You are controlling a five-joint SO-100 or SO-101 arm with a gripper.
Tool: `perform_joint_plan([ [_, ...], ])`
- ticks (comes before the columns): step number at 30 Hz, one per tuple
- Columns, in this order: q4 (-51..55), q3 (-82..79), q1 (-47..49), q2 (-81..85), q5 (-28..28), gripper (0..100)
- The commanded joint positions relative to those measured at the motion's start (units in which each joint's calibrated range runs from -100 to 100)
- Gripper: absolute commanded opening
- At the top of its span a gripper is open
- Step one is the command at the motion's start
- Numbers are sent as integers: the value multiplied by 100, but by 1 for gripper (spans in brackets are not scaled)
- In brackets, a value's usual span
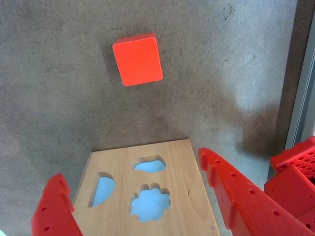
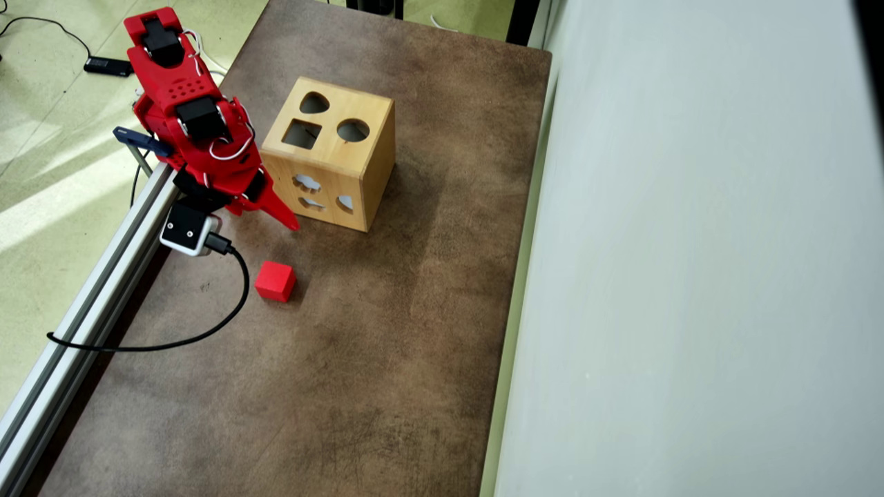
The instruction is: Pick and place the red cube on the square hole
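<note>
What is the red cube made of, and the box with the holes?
The red cube looks like foam or painted wood, hard to tell which: it is matte, evenly bright red, with softly rounded corners and no shine. The box looks like light, smoothly sanded wood: faint grain lines and a warm tan colour show on its faces, and the hole edges are cleanly cut.
</note>
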State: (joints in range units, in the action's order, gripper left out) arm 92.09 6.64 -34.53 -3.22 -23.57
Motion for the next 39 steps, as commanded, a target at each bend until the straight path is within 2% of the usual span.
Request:
perform_joint_plan([
  [1,3,97,-24,21,10,40],
  [22,-134,195,-24,-1839,-5,40],
  [27,-649,186,-16,-2094,15,40],
  [39,-978,195,-16,-2697,10,40],
])
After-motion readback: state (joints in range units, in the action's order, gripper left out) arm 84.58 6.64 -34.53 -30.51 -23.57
